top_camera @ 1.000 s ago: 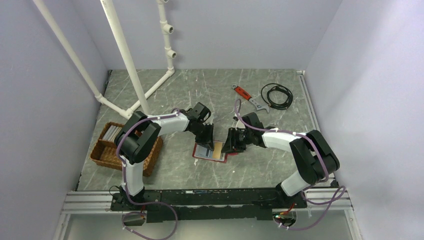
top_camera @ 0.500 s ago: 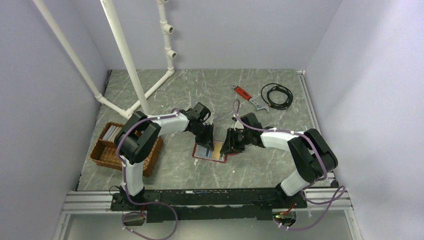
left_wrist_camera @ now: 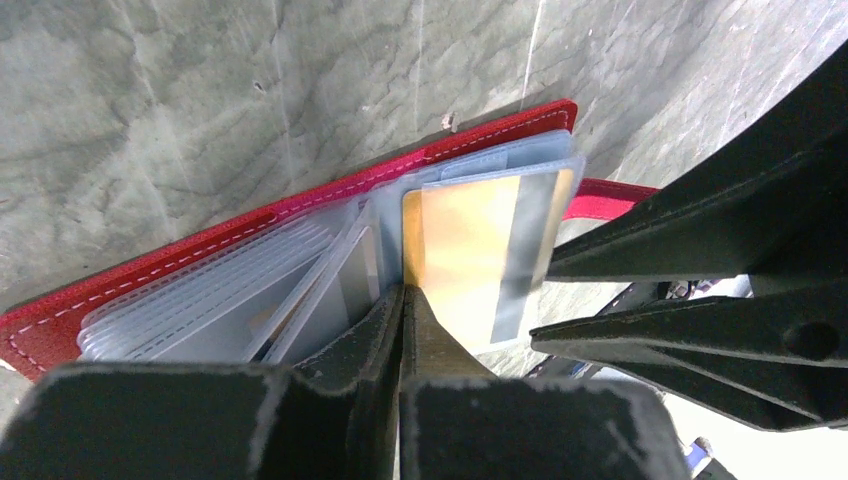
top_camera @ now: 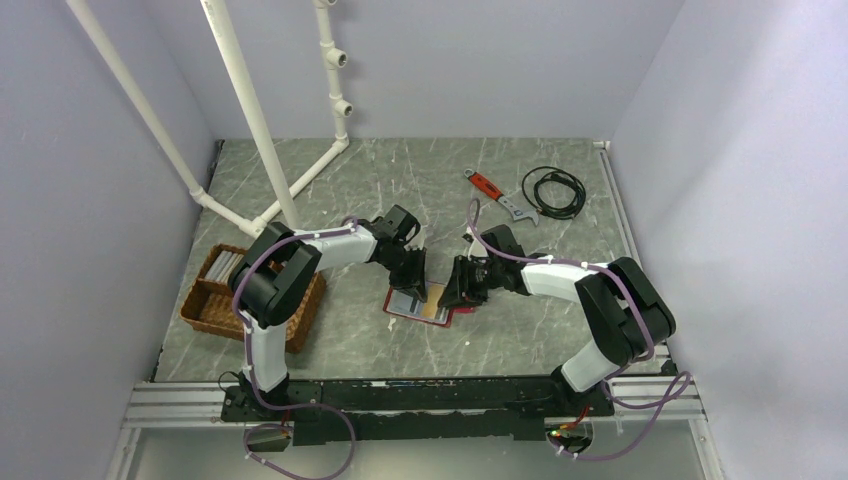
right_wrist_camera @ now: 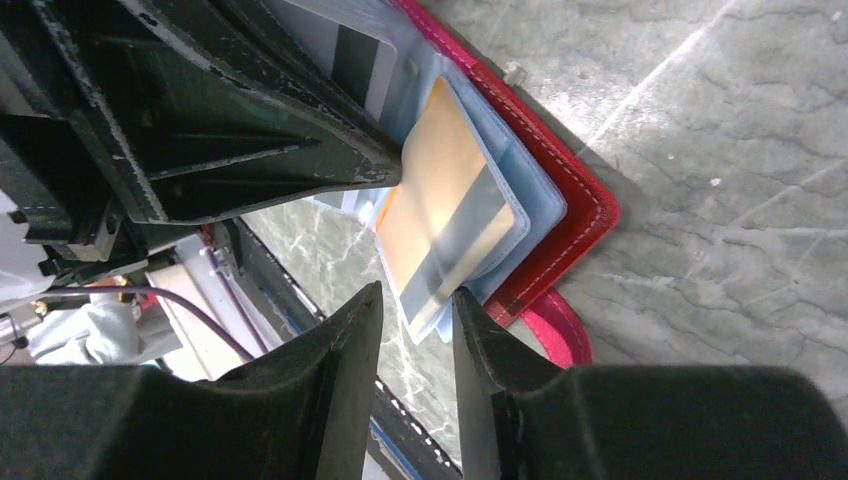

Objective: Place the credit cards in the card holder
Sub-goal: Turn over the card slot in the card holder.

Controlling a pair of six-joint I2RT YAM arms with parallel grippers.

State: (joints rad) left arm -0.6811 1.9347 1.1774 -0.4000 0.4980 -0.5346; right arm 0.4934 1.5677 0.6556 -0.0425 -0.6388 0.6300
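Checker: First item?
Clerk: One card holder, red, lying open on the table between the two arms, with its clear sleeves facing up.
Checker: Contents?
Clerk: One gold card, apparently part way into the sleeve at the holder's right end, striped end outermost. One pale card sits in a sleeve further left; how deep cannot be told.
Checker: And the left gripper?
Clerk: Its fingers are together, the tips pressed onto the sleeves just beside the gold card's inner edge. It has not moved over the last second.
Checker: The right gripper?
Clerk: Its fingers are apart with the gold card's exposed corner lying between them, not clamped. The gripper has edged slightly left toward the holder.
Checker: Meaning?
Clerk: Probably the gold card is being nudged home while the left arm pins the holder. It is nearly stowed but not seated. A wicker tray at the left holds pale flat pieces, possibly more cards, but they are too small to tell.
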